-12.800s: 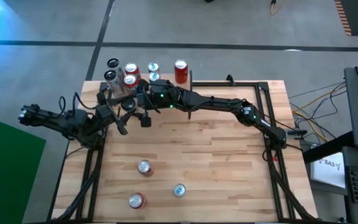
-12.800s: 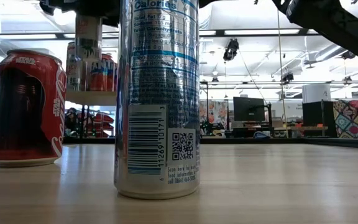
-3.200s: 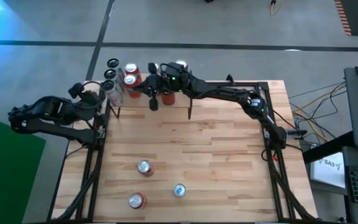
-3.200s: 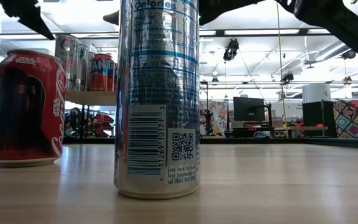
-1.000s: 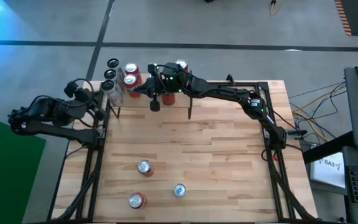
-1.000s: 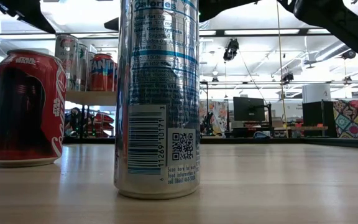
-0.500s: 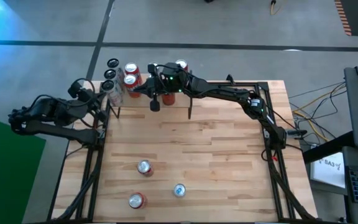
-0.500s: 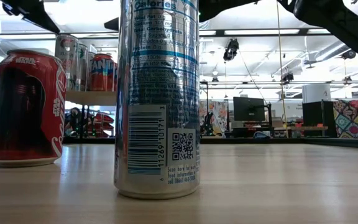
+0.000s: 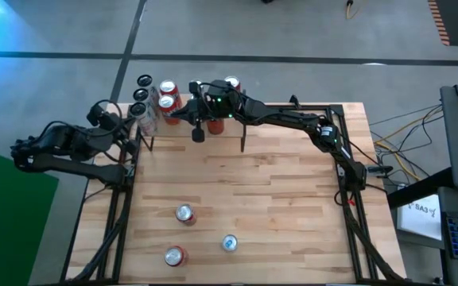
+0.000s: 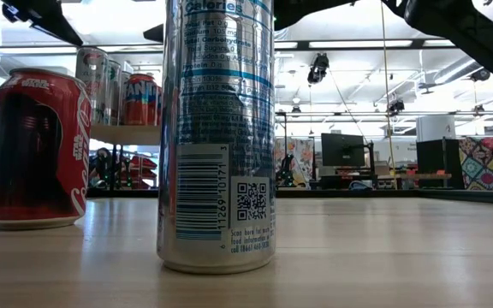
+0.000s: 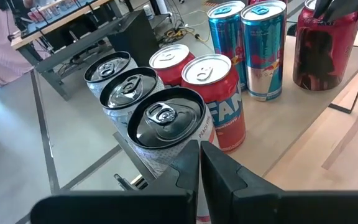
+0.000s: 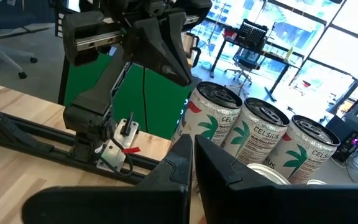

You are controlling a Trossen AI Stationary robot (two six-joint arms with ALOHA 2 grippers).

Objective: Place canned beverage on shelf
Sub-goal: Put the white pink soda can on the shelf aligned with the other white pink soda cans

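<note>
My left gripper (image 11: 199,163) is pinched shut with nothing in it, and it hangs just beside the left end of the shelf (image 11: 303,109). Right in front of it stand three silver Celsius cans (image 11: 165,121) in a row. Next come two red Fanta cans (image 11: 217,93), then two blue cans (image 11: 263,46), then a dark red Coca-Cola can (image 11: 322,50) (all upright on the shelf).

My right gripper (image 12: 191,155) is shut and empty too. It hovers over the shelf, near the blue cans.

Three more cans wait on the wooden surface (image 9: 277,191), well apart from the shelf: a silver-topped can (image 9: 184,213), a red can (image 9: 174,256) and a blue can (image 9: 228,243).
</note>
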